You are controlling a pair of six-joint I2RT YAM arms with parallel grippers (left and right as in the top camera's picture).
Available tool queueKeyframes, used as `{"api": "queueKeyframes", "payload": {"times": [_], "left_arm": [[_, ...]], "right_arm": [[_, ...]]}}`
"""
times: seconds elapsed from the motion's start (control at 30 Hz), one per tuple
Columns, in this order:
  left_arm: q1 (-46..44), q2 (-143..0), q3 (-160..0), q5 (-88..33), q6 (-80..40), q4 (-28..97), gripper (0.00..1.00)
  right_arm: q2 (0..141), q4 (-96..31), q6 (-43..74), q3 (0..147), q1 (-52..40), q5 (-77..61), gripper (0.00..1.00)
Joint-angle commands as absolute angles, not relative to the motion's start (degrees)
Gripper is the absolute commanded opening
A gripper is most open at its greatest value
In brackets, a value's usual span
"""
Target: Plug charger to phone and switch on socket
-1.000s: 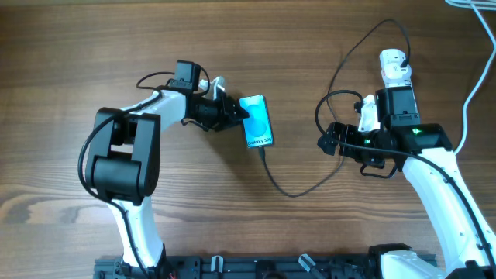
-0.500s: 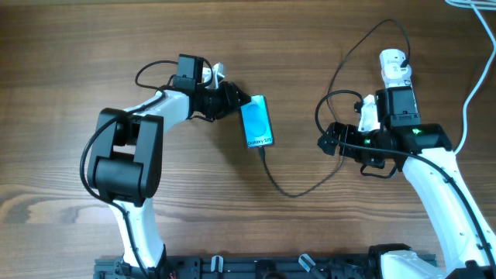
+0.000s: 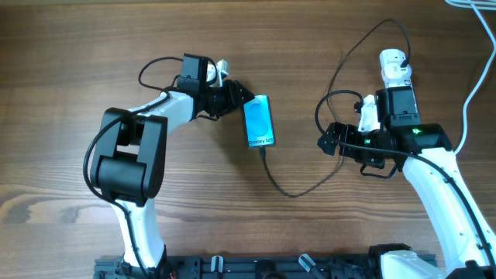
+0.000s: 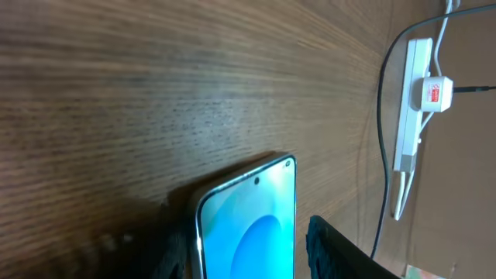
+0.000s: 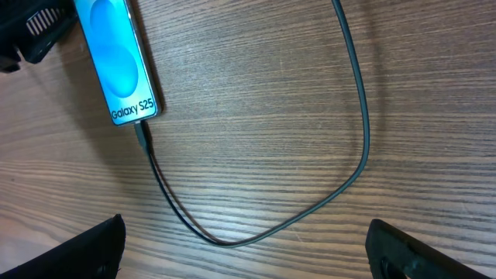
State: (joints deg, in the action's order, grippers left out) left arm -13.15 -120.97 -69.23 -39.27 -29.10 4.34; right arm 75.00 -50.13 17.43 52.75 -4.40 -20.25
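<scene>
The phone [image 3: 258, 122] lies screen up on the wooden table, its cyan screen lit. The charger's black cable [image 3: 294, 193] is plugged into the phone's near end [image 5: 142, 136] and loops right and back to the socket [image 3: 394, 68], a white power strip at the far right. My left gripper [image 3: 242, 99] is open and straddles the phone's far end [image 4: 252, 225], with a gap at one finger. My right gripper [image 3: 325, 143] is open and empty, hovering above the cable loop [image 5: 256, 236]. The socket and its red label [image 4: 434, 91] also show in the left wrist view.
A thicker white cord [image 3: 473, 85] runs along the far right edge of the table. The right arm's body lies just in front of the socket. Bare wood lies between the phone and the right gripper.
My left gripper has moved toward the far side, up to the phone's far end, and the phone has turned slightly more upright. The right arm has not moved.
</scene>
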Motion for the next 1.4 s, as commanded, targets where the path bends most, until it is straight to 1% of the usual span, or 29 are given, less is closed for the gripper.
{"api": "queueKeyframes", "payload": {"times": [0.0,0.1,0.13,0.2,0.23,0.3,0.37,0.4,0.57,0.63,0.67,0.7,0.77,0.83,0.87,0.9,0.93,0.97,1.03,1.1,1.2,1.27,1.33,1.37], "left_arm": [[-12.08,-124.29,-67.20,-32.45,-29.02,4.21,0.52],[-7.77,-118.54,-67.20,-32.47,-28.75,8.49,0.54],[-6.26,-115.44,-67.20,-32.49,-27.64,11.18,0.56],[-4.03,-108.38,-67.20,-32.01,-22.57,17.69,0.63],[-3.27,-104.07,-67.20,-29.98,-20.93,21.82,0.65],[-2.92,-95.26,-67.20,-23.55,-19.68,29.02,0.68],[-3.16,-86.98,-67.20,-18.68,-19.68,35.57,0.70],[-3.16,-82.87,-67.20,-17.41,-19.68,38.94,0.73],[-3.16,-66.46,-67.18,-10.72,-19.70,56.42,0.84],[-3.16,-61.34,-67.07,-8.25,-19.70,63.22,0.83],[-3.16,-59.94,-67.02,-7.51,-19.70,65.04,0.81],[-3.16,-57.87,-66.70,-6.68,-19.70,66.74,0.77],[-3.16,-50.92,-65.17,-6.35,-19.97,67.77,0.77],[-3.16,-40.18,-63.81,-6.33,-20.38,67.81,0.77],[-3.14,-33.74,-63.61,-6.33,-20.40,68.31,0.78],[-3.14,-30.20,-63.61,-6.31,-20.40,68.79,0.78],[-3.14,-23.88,-63.61,-6.04,-20.38,69.76,0.83],[-3.14,-18.46,-63.64,-4.89,-20.36,71.26,1.00],[-3.14,-11.73,-63.64,-4.36,-20.34,73.21,1.00],[-3.14,-8.12,-63.64,-4.34,-20.25,74.06,1.00],[-3.14,-7.01,-63.64,-3.55,-20.32,80.44,1.00],[-3.14,-7.01,-63.64,-3.55,-20.32,80.42,1.00],[-3.14,-7.01,-63.64,-3.53,-20.32,80.42,1.00],[-3.09,-7.01,-63.64,-3.53,-20.32,80.42,1.00]], "right_arm": [[75.55,-49.95,16.69,52.75,-4.49,-19.20,0.99],[75.55,-49.95,16.69,52.75,-4.49,-19.20,0.99],[75.55,-49.95,16.69,52.75,-4.49,-19.20,1.00],[75.55,-49.95,16.69,52.75,-4.49,-19.20,0.99],[75.55,-49.95,16.69,52.75,-4.49,-19.20,0.99],[75.55,-49.80,16.51,52.75,-4.49,-18.63,0.99],[75.55,-47.81,16.64,52.75,-4.49,-11.81,1.00],[75.55,-46.50,16.62,52.75,-4.49,-10.48,1.00],[75.55,-42.57,16.67,52.75,-4.49,-10.26,1.00],[75.55,-40.49,21.71,52.75,-4.49,-10.50,0.99],[75.55,-40.49,24.01,52.75,-4.49,-10.48,0.99],[75.55,-40.58,29.71,52.75,-4.49,-10.50,1.00],[75.55,-41.85,37.95,52.75,-4.49,-11.62,0.99],[75.55,-41.56,38.13,52.75,-4.49,-10.70,0.99],[75.55,-39.53,37.67,52.75,-4.49,-10.59,1.00],[75.55,-36.60,36.77,52.77,-4.47,-9.45,1.00],[75.55,-34.30,36.84,52.90,-4.38,-8.54,0.99],[75.55,-33.71,37.78,53.69,-3.57,-8.54,0.99],[75.55,-34.94,37.63,55.88,-1.58,-8.19,0.98],[75.55,-38.33,37.43,59.68,1.61,-4.45,0.92],[75.77,-43.00,34.11,66.67,7.20,-0.25,0.90],[77.47,-45.56,32.77,71.64,11.22,0.47,0.88],[79.66,-45.56,32.86,73.41,13.37,1.41,0.86],[82.24,-45.74,32.75,74.76,14.74,2.00,0.82]]}}
